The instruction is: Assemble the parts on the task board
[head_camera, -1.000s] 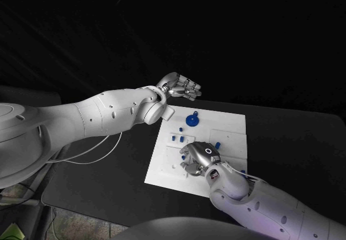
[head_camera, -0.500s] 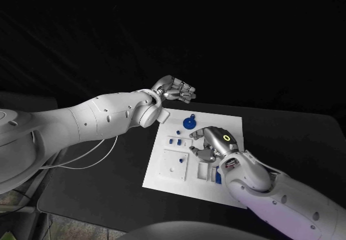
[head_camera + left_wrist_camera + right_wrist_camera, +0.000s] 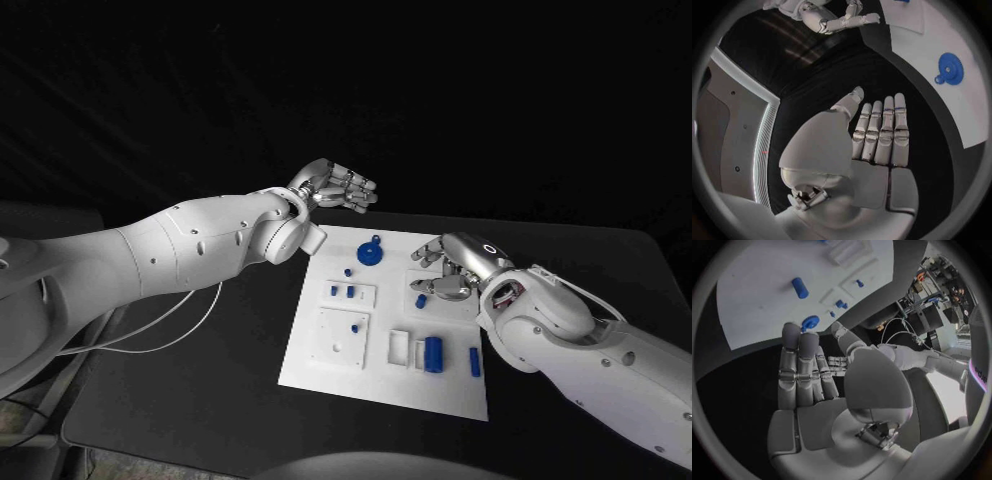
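Note:
The white task board [image 3: 339, 355] lies in the middle of the black table. On it are a blue gear [image 3: 371, 253], five small blue pegs [image 3: 343, 291], a blue cylinder [image 3: 434, 354] and a thin blue bar [image 3: 473, 362]. My right hand [image 3: 450, 265] hovers over the board's far right part, just beyond a small blue piece [image 3: 420, 300]. In the right wrist view its fingers [image 3: 798, 370] lie straight and hold nothing; the cylinder [image 3: 799, 287] and gear [image 3: 809, 321] lie beyond them. My left hand [image 3: 335, 185] is raised past the board's far left corner, its fingers [image 3: 879, 135] straight and empty, with the gear [image 3: 950, 66] off to one side.
White recessed blocks [image 3: 346, 336] sit on the board's near left half. A pale cable [image 3: 173, 315] loops over the table to the board's left. Bare black table [image 3: 577, 260] surrounds the board.
My right hand has moved from the board's middle to its far right part, uncovering the cylinder and bar. The left hand stays near the far left corner. The camera has shifted.

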Action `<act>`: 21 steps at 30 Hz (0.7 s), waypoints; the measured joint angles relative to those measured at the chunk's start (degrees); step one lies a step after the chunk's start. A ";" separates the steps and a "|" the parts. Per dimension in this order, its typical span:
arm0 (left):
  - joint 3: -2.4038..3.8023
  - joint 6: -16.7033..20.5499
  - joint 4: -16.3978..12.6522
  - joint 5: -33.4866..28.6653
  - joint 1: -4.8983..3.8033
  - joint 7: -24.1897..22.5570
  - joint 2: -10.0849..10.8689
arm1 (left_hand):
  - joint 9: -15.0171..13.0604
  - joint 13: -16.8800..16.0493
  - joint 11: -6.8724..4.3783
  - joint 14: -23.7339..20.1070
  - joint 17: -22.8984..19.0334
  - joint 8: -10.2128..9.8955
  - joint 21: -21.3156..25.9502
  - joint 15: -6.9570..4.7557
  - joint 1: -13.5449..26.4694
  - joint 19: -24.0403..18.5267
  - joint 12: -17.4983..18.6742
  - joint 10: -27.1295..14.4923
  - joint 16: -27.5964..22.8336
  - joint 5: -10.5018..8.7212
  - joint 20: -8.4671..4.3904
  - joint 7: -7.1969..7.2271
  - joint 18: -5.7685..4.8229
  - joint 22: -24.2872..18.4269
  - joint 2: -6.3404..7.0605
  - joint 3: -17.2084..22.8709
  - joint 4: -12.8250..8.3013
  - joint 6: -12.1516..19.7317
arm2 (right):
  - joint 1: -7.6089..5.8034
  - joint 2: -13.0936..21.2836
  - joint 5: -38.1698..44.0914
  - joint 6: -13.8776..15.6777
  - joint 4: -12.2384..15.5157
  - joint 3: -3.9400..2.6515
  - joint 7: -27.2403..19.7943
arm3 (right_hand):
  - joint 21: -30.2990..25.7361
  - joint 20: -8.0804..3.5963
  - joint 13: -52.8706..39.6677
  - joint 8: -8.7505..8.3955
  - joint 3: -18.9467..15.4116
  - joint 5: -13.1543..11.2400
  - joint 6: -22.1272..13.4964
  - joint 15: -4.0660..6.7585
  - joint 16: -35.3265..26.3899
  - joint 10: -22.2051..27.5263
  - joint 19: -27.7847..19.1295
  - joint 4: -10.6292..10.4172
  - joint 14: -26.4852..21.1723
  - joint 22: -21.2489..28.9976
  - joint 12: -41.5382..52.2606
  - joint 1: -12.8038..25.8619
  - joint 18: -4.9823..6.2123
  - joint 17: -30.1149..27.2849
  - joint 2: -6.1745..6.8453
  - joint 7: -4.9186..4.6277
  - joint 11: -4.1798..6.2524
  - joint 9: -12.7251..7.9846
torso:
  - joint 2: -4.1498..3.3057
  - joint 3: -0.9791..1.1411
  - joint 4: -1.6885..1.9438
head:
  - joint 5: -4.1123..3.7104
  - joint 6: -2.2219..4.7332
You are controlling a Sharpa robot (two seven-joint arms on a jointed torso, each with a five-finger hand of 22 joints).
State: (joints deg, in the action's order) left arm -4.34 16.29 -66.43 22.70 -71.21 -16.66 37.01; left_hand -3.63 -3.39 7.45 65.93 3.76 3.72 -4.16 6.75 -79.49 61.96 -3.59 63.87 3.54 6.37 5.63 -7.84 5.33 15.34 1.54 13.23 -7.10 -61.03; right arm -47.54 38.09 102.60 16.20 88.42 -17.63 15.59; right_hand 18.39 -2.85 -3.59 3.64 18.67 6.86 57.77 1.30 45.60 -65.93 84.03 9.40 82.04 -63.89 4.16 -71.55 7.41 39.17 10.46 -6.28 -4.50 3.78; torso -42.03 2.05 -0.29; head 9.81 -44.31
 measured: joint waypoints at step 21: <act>-0.04 -0.01 0.53 -0.58 0.13 -0.56 -0.36 | 0.00 0.00 0.00 0.00 0.00 0.00 -0.26 0.00 0.00 0.00 0.00 0.00 0.00 0.00 0.00 0.00 0.00 0.47 0.00 0.34 0.04 0.00 | -0.28 -2.80 4.17 -8.99 -5.00 3.83 0.67 | 0.90 0.41 0.01 0.00 8.05 -3.04 2.81 -0.23 0.74 0.06 0.00 0.35 0.23 -0.45 0.00 0.80 0.56 -0.50 1.04 0.04 0.11 0.12 | -0.06 -0.15 0.19 | -0.46 0.09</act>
State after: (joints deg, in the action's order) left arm -4.38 16.28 -65.89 22.12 -71.08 -17.21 36.66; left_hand -3.63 -3.39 7.45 65.93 3.76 3.72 -4.42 6.75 -79.50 61.96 -3.59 63.87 3.54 6.38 5.63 -7.84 5.33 15.80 1.54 13.57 -7.06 -61.03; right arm -47.83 35.29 106.77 7.21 83.42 -13.80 16.26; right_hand 19.29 -2.44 -3.58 3.64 26.72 3.82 60.57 1.07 46.34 -65.86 84.04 9.75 82.27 -64.34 4.16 -70.75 7.97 38.67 11.50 -6.25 -4.39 3.90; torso -42.09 1.91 -0.10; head 9.35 -44.22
